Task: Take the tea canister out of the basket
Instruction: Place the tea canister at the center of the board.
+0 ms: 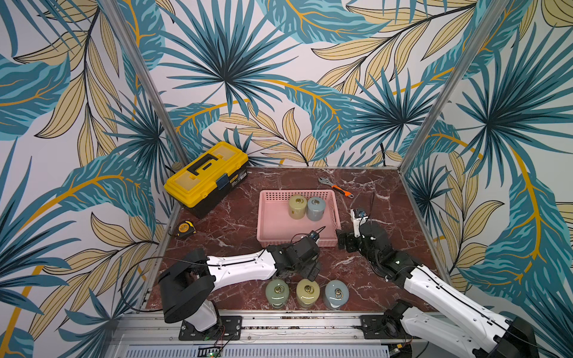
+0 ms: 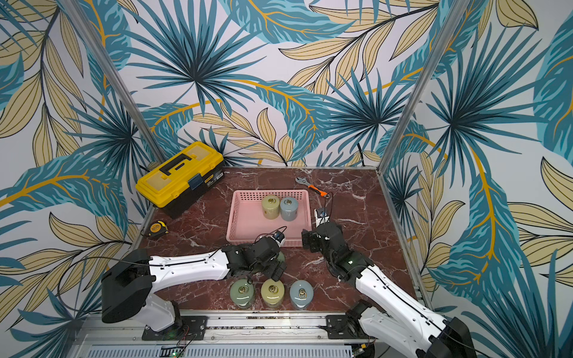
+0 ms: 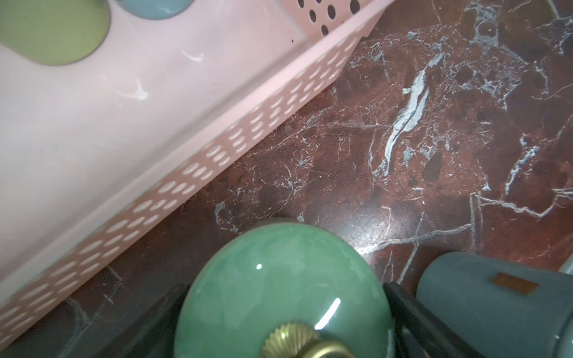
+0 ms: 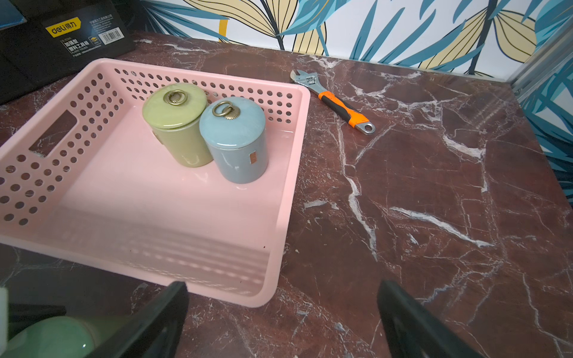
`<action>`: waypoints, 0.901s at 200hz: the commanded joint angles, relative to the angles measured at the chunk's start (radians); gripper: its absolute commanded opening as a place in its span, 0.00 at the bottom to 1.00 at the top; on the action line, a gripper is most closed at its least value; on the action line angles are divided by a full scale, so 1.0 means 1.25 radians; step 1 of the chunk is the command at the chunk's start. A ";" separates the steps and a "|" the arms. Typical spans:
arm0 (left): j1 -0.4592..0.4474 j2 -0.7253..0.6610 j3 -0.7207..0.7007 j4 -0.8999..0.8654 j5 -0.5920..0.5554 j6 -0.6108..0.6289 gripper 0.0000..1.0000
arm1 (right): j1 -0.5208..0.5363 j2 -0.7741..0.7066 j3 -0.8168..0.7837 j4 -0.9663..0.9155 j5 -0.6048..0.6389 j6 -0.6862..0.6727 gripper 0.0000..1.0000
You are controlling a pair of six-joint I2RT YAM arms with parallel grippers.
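So here's how it looked from where I stood. The pink basket (image 4: 288,192) sat mid-desk with two tea canisters in its far end, a yellow-green canister (image 4: 175,124) and a grey-blue canister (image 4: 235,139), upright and packed side by side, touching or close to it. Those two were the task's job not yet done.

The left jaws stood on either side of a green canister (image 3: 279,279), which was upright on the desk (image 1: 232,223) just outside the basket's near wall. I couldn't tell whether the left jaws were pinching it or only flanking it, because the lid filled the gap between them. My guess is that it was placed there because anything on bare marble counts as out of the basket. Three more canisters stood in a row near the front edge: green (image 1: 277,293), yellow (image 1: 307,293) and blue (image 1: 336,294). That row read to me like the drop-off line, with the blue-grey one just beyond one of the left jaws.

The right jaws were spread wide with nothing in them, raised well above the desk by the basket's near corner. The two remaining canisters stood farther ahead of them. That pose looked like waiting for a turn, I'd say. Since the pair sat so snug, whichever jaws go in would have to straddle one without nudging its neighbour over.
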 commanded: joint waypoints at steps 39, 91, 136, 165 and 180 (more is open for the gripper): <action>-0.002 -0.093 0.038 -0.036 -0.023 -0.005 1.00 | -0.002 0.017 -0.015 0.019 -0.014 0.000 0.99; 0.003 -0.153 0.055 -0.054 -0.099 0.008 1.00 | -0.002 0.019 -0.009 0.025 -0.039 -0.017 0.99; 0.081 -0.239 0.001 0.019 -0.101 0.029 1.00 | -0.002 0.042 0.025 -0.001 -0.064 -0.049 0.99; 0.154 -0.280 -0.044 0.085 -0.083 0.061 1.00 | -0.003 0.053 0.045 -0.016 -0.056 -0.043 0.99; 0.191 -0.290 -0.059 0.105 -0.073 0.076 1.00 | -0.003 0.070 0.067 -0.049 -0.058 -0.045 0.99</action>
